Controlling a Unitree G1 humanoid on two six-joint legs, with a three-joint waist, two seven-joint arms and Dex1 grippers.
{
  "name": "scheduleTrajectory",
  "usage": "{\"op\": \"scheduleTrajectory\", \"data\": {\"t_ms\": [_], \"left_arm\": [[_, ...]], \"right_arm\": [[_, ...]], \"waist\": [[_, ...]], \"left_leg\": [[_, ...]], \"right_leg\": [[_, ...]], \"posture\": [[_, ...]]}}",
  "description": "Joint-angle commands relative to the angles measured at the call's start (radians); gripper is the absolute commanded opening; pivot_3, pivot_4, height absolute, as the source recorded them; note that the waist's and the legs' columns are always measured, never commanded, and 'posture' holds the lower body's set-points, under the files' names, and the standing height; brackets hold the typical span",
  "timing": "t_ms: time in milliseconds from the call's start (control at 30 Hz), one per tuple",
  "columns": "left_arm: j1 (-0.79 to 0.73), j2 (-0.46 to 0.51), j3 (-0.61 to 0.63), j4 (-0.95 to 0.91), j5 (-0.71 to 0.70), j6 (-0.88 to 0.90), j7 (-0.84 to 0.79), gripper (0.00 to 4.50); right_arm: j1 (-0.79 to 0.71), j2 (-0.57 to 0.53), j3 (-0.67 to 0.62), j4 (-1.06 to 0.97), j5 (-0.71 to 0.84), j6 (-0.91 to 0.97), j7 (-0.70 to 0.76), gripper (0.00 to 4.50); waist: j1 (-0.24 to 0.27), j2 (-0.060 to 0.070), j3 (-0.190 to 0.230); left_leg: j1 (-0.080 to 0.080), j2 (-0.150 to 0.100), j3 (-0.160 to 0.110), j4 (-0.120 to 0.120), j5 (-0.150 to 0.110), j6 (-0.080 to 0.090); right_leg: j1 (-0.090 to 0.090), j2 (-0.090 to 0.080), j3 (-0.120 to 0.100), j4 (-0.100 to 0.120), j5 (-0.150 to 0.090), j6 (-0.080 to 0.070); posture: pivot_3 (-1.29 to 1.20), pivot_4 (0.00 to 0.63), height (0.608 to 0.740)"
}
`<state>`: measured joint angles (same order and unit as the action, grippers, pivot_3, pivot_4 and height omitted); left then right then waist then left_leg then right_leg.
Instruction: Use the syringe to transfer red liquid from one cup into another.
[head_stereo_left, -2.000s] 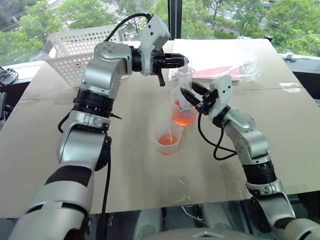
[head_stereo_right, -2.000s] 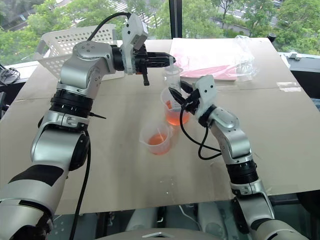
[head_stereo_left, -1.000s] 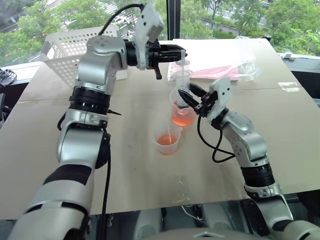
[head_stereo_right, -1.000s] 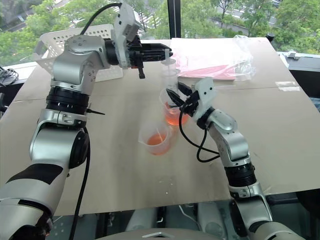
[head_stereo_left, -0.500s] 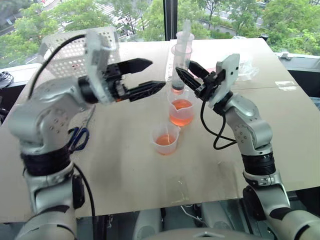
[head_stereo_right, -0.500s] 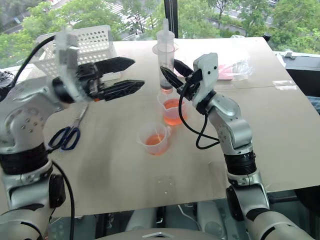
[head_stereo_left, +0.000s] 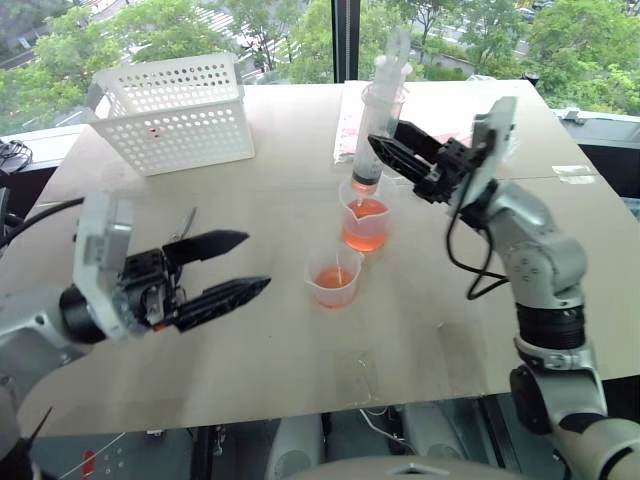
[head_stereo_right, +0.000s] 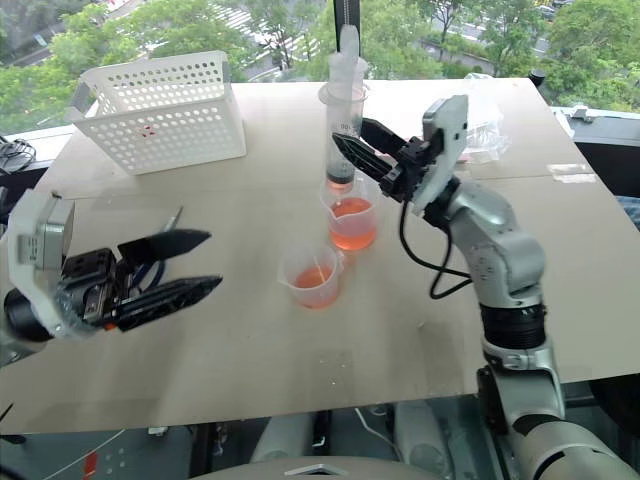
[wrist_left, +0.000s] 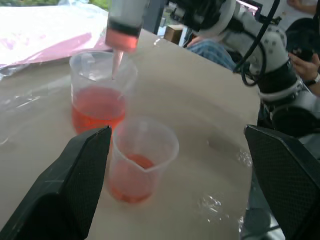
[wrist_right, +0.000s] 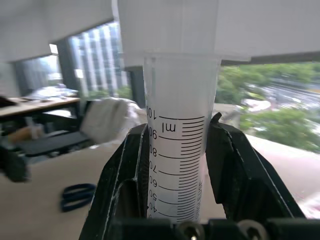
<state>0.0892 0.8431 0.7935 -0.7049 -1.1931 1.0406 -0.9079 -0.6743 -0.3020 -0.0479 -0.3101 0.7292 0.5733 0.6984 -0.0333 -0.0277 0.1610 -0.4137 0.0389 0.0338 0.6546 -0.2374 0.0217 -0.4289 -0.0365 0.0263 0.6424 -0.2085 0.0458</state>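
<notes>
Above the spouted cup (head_stereo_left: 365, 222), the right gripper (head_stereo_left: 385, 155) clamps the syringe (head_stereo_left: 374, 135); left gripper (head_stereo_left: 240, 265) open.

A white basket (head_stereo_left: 175, 110) sits at the back left of the table.

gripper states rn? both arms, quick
Left gripper: open, empty, fingers spread wide above the table.
Right gripper: shut on the syringe barrel, holding it upright above the spouted cup.
</notes>
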Motion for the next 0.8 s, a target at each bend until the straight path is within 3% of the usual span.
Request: {"op": "scheduleTrajectory", "data": {"t_ms": [33,133,367,533,667,800], "left_arm": [[0.078,0.011,0.032,-0.037,0.019,-0.077,-0.06,4.33],[0.132,0.007,0.016,-0.041,0.046,-0.126,-0.08,4.33],[0.128,0.047,-0.036,-0.019,0.079,-0.202,-0.092,4.33],[0.117,0.076,-0.056,0.009,0.095,-0.235,-0.098,4.33],[0.001,0.093,-0.124,0.039,0.081,-0.241,-0.01,4.33],[-0.193,0.128,-0.272,0.101,0.141,-0.251,0.049,4.33]], "right_arm": [[-0.029,-0.024,-0.028,-0.114,0.157,0.075,0.026,1.22],[-0.008,-0.029,0.0,-0.138,0.167,0.085,0.023,1.22],[0.151,-0.002,0.144,-0.072,0.007,-0.038,0.083,1.22],[0.181,0.004,0.182,-0.037,-0.045,-0.085,0.126,1.21],[0.194,0.001,0.199,-0.03,-0.063,-0.094,0.151,1.21],[0.197,0.006,0.22,-0.002,-0.088,-0.11,0.17,1.21]], "waist": [[-0.001,0.0,0.0],[-0.003,0.0,0.0],[0.001,-0.002,-0.002],[-0.001,-0.002,-0.002],[0.004,-0.002,-0.002],[0.016,-0.002,-0.002]], "left_leg": [[0.0,0.0,0.0,0.0,0.0,0.0],[0.001,0.0,0.001,0.0,0.0,0.0],[0.001,0.0,0.007,0.0,0.0,0.0],[0.001,0.0,0.009,0.0,0.0,0.0],[0.001,0.0,0.008,0.0,0.0,0.0],[0.001,0.0,0.008,0.0,0.0,0.0]], "right_leg": [[0.0,0.0,0.0,0.0,0.0,0.0],[0.0,0.001,0.001,0.0,-0.002,-0.004],[0.0,0.001,0.001,0.0,-0.003,-0.005],[-0.001,0.001,0.002,0.0,-0.003,-0.004],[-0.001,0.001,0.001,0.0,-0.003,-0.004],[0.0,0.001,0.001,0.0,-0.003,-0.004]], "posture": [[0.0,0.15,0.74],[0.0,0.15,0.74],[0.0,0.15,0.74],[0.0,0.15,0.74],[0.0,0.15,0.74],[0.0,0.15,0.74]]}}
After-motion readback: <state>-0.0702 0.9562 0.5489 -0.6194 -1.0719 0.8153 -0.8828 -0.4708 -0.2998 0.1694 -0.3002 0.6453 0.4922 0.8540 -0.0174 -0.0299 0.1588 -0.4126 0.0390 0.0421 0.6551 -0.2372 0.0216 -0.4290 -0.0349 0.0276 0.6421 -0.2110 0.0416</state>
